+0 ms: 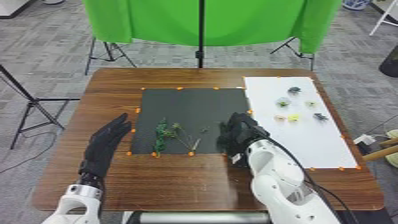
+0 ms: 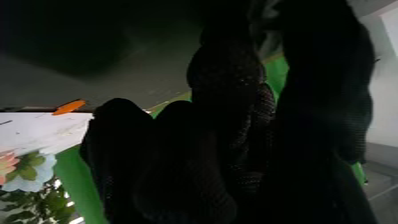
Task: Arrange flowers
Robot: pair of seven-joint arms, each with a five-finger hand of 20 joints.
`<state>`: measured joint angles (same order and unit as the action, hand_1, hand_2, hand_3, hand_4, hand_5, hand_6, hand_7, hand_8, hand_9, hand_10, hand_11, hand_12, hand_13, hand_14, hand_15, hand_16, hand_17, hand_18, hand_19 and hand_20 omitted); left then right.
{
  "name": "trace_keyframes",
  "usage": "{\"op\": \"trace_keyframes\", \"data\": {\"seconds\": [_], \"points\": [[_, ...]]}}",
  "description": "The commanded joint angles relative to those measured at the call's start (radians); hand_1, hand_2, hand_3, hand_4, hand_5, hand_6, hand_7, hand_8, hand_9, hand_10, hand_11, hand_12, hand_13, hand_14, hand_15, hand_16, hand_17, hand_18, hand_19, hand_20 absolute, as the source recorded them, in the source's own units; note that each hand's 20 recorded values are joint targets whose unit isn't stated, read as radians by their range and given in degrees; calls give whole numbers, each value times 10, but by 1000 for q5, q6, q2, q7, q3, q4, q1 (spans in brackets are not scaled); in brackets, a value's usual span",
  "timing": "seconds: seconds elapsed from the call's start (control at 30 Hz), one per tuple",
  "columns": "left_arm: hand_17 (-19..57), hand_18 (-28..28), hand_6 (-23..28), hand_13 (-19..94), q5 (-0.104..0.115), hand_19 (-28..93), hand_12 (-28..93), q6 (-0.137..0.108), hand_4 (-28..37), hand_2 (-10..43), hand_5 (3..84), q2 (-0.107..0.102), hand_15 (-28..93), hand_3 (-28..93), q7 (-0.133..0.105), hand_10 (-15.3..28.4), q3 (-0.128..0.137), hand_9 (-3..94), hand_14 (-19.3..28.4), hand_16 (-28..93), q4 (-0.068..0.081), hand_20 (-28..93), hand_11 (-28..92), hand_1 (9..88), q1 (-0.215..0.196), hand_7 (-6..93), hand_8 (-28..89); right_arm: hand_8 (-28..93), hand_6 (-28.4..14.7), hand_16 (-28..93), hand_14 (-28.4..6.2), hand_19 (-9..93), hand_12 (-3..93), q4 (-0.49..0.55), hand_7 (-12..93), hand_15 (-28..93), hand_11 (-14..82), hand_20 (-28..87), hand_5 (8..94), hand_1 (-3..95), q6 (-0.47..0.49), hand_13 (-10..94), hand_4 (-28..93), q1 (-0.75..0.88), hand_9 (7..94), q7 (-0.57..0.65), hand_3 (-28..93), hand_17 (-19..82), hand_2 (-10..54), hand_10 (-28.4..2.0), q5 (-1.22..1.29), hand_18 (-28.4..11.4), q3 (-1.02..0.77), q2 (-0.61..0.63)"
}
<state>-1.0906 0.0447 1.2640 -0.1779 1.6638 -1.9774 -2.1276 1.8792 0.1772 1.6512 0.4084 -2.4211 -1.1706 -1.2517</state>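
While the left hand point(image 1: 105, 145) hovers open over the table's side, fingers straight and nothing in it, our work sits around the right hand point(image 1: 238, 131). That one is over the dark sheet's right edge, beside the white sheet point(image 1: 311, 150). It's closed, but we can't tell whether it has hold of a stem; black glove on dark sheet point(image 1: 191, 102) hides that.

Counts: two hands, two sheets. On the white sheet, to the right of the right hand, we get six small flower pieces point(image 1: 293, 118), spaced apart, probably so each can be picked without dragging a neighbour. On the dark sheet, left of the right hand and between both hands, there's one long leafy strand point(image 1: 161, 136) plus a loose cluster of sprigs point(image 1: 177, 131). Those overlap, so we can't give a firm count. Beyond the glove in the right wrist view: one pink bloom point(image 2: 6, 163), one pale blue bloom point(image 2: 37, 176).

Orange markers point(image 2: 69, 106) run along the sheet edges, presumably taping them flat; too small to count safely.

Our read: early in the arrangement, greenery down as a base, most blooms left to place. Next move probably wants a bloom carried leftward from the white sheet, lowered gently. Risk: the glove snagging the thin sprigs and shifting them.
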Motion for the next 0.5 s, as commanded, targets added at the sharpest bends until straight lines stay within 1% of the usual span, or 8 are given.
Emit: {"op": "trace_keyframes", "data": {"seconds": [0.03, 0.07, 0.1, 0.17, 0.23, 0.3, 0.4, 0.5], "points": [[13, 100, 10, 283, 0, 5, 135, 18, -213, -95, 415, 4, 72, 688, 5, 110, 1, 416, 131, 9, 10, 147, 72, 183, -8, 49, -51, 163, -40, 330, -28, 932, 272, 0, 369, 699, 540, 684, 774, 625, 14, 927, 388, 20, 874, -14, -17, 729, -95, -115, -23, -104, 0, 1], [13, 100, 10, 283, -2, 5, 135, 19, -213, -95, 415, 4, 72, 687, 6, 110, 1, 416, 132, 9, 11, 147, 72, 184, -7, 49, -51, 150, -40, 326, -29, 932, 271, 1, 371, 698, 541, 683, 773, 480, 12, 926, 70, 21, 872, -14, 399, 729, -95, -116, -21, -105, -2, 1], [13, 100, 10, 283, -2, 5, 135, 20, -213, -95, 415, 3, 72, 687, 6, 110, 1, 415, 132, 9, 10, 147, 71, 184, -8, 49, -51, 140, -40, 327, -29, 932, 271, 2, 371, 696, 542, 683, 772, 440, 12, 927, -10, 21, 872, -14, 504, 728, -95, -116, -19, -105, -3, 1], [12, 100, 10, 283, -2, 5, 135, 19, -213, -95, 415, 4, 72, 687, 7, 110, 2, 415, 132, 10, 8, 147, 71, 185, -10, 48, -52, 75, -40, 332, -29, 932, 268, -1, 381, 693, 543, 682, 772, 412, 8, 927, -53, 17, 871, -20, 554, 728, -95, -117, -36, -106, -4, -1], [12, 101, 10, 283, -2, 5, 135, 20, -213, -95, 414, 5, 71, 686, 7, 110, 1, 415, 133, 10, 8, 147, 71, 185, -10, 48, -51, -59, -40, 333, -30, 932, 269, -1, 407, 693, 543, 681, 774, 390, 3, 927, -68, 13, 871, -19, 576, 728, -95, -117, -31, -106, -6, -1], [12, 101, 9, 282, -2, 5, 135, 20, -213, -95, 414, 5, 71, 685, 7, 110, 1, 415, 133, 10, 8, 147, 71, 186, -10, 49, -51, -78, -40, 333, -30, 932, 269, 4, 412, 693, 543, 681, 774, 390, 5, 927, -72, 10, 871, -18, 575, 727, -95, -117, -35, -107, -10, 3], [12, 101, 10, 283, -2, 5, 135, 23, -212, -95, 413, 3, 71, 684, 9, 110, 0, 415, 132, 10, 11, 147, 71, 188, -3, 47, -51, -83, -41, 333, -30, 932, 267, 22, 414, 692, 543, 681, 775, 387, 3, 927, -74, 9, 871, -17, 577, 726, -95, -117, -46, -108, -27, 9], [12, 101, 10, 282, -1, 5, 135, 20, -211, -95, 413, 4, 71, 684, 5, 110, 1, 415, 132, 10, 10, 147, 71, 189, -7, 47, -50, -84, -41, 333, -31, 932, 267, 52, 413, 691, 543, 680, 774, 381, -24, 927, -76, 3, 870, -6, 577, 724, -95, -119, -58, -110, -52, 18]]}}
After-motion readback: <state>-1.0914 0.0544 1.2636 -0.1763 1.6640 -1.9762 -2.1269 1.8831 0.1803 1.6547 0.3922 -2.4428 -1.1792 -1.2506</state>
